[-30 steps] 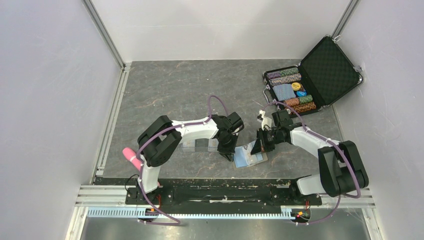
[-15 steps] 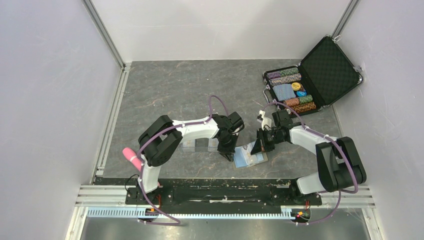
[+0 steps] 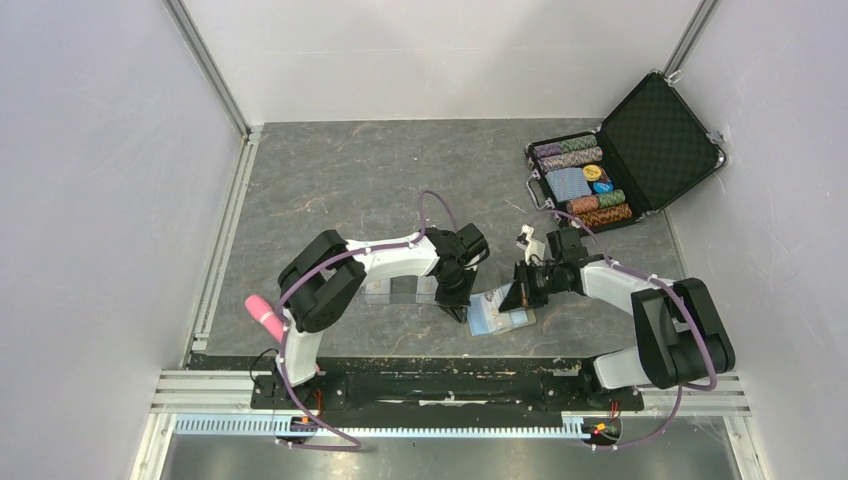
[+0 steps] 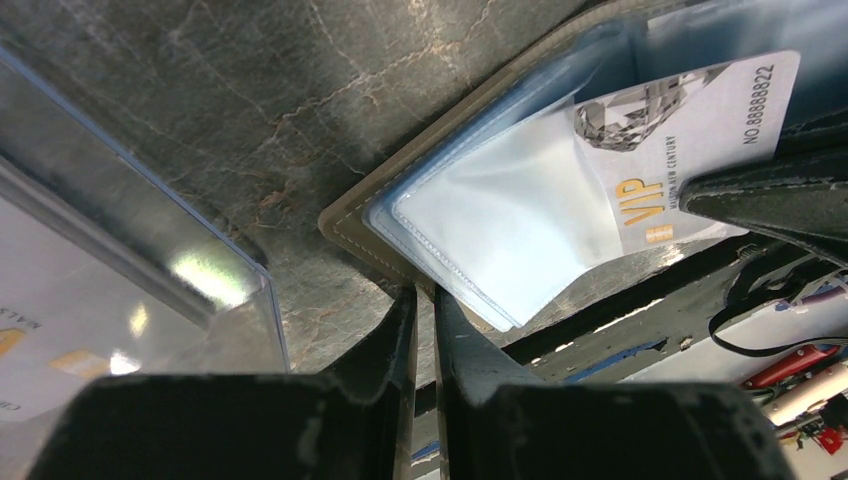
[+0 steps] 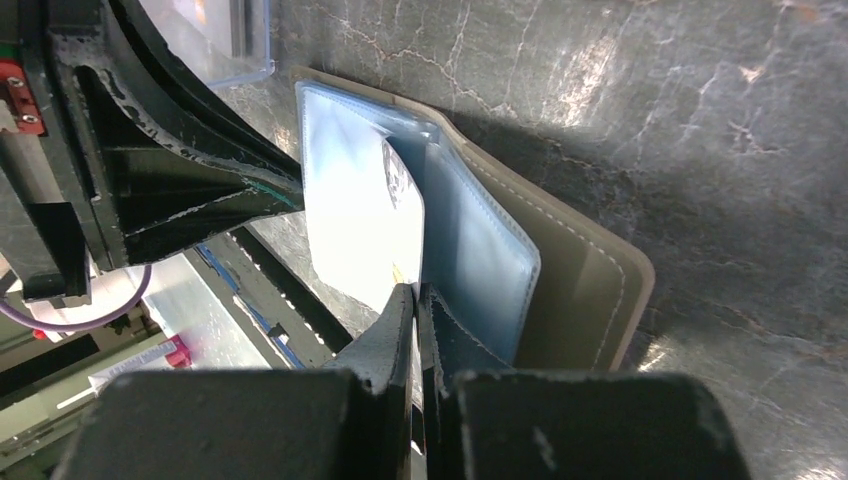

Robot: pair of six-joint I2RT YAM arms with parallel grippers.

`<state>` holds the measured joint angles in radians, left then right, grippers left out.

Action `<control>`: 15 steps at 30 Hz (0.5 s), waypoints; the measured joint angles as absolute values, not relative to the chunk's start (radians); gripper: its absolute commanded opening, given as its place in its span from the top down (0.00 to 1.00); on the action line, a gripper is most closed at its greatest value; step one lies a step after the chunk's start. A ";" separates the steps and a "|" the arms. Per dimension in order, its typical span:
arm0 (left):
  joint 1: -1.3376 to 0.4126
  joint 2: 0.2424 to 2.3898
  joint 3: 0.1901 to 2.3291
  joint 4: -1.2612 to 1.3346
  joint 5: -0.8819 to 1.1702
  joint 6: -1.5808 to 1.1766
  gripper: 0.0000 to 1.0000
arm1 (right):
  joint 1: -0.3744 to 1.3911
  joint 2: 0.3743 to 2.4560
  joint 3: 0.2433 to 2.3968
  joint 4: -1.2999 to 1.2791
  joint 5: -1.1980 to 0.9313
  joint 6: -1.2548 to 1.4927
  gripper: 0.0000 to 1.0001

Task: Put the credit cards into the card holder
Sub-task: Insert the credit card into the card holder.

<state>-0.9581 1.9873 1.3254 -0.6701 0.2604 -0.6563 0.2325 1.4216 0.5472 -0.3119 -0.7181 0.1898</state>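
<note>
Whitish rectangular VIP credit card [image 4: 690, 125] partly inside open olive-tan bifold card holder [image 5: 585, 290], clamped by my right gripper [image 5: 415, 295]. Left gripper [image 4: 425, 315] at holder's edge, grip unclear to me. Second card [image 4: 50, 300] apparently waits in clear plastic case [image 3: 395, 291] beside holder.

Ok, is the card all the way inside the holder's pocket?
No, the credit card sticks well out of the clear pocket of the card holder, with its numbered end uncovered.
</note>
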 measured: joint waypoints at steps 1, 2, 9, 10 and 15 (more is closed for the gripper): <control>-0.958 1.988 1.326 -0.671 0.260 -0.656 0.84 | 0.232 1.415 0.535 -0.295 -0.723 0.200 1.00; -0.959 1.989 1.327 -0.672 0.260 -0.654 0.85 | 0.232 1.410 0.525 -0.284 -0.728 0.208 1.00; -0.960 1.994 1.335 -0.679 0.262 -0.637 0.88 | 0.232 1.397 0.492 -0.240 -0.745 0.243 0.99; -0.960 1.995 1.336 -0.680 0.263 -0.634 0.89 | 0.232 1.396 0.491 -0.240 -0.745 0.244 0.99; -0.960 1.998 1.342 -0.687 0.263 -0.630 0.95 | 0.232 1.391 0.491 -0.249 -0.743 0.243 0.94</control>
